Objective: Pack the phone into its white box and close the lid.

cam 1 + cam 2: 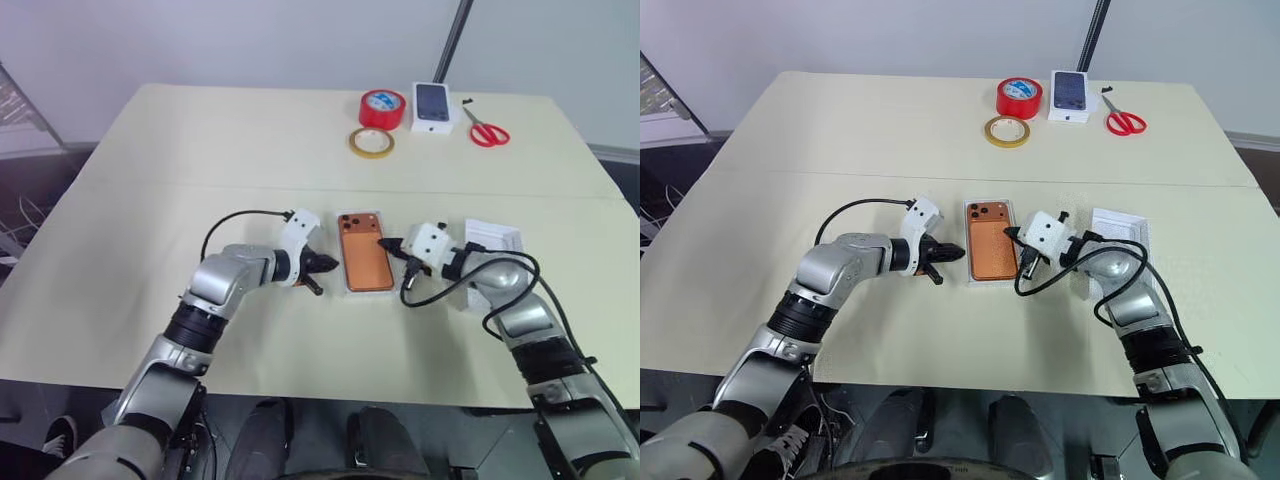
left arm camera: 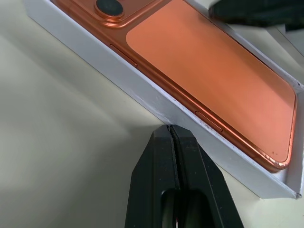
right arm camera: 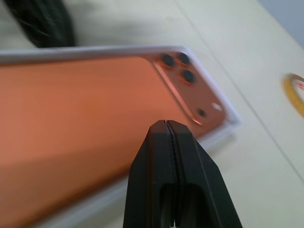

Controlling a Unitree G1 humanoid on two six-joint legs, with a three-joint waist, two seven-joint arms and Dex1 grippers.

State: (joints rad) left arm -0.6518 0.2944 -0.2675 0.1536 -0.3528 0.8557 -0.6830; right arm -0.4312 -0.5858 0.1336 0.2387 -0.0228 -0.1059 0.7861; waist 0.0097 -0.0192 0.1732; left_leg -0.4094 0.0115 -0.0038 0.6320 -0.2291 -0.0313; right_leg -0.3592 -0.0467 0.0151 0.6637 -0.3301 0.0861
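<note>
Flanking the phone point(image 1: 365, 263) in its white box point(image 1: 349, 287), left gripper point(image 1: 327, 264) and right gripper point(image 1: 386, 243) clenched empty, probably nudging it flat.

Phone sitting in its white box, lid lying apart

The orange-copper phone point(image 1: 364, 255) is lying back-up inside the shallow white box point(image 2: 142, 85), its camera cluster pointing toward the table's far side, the thin rim framing it. The plain white lid point(image 1: 495, 240) is resting well to the right, partly hidden.
</note>
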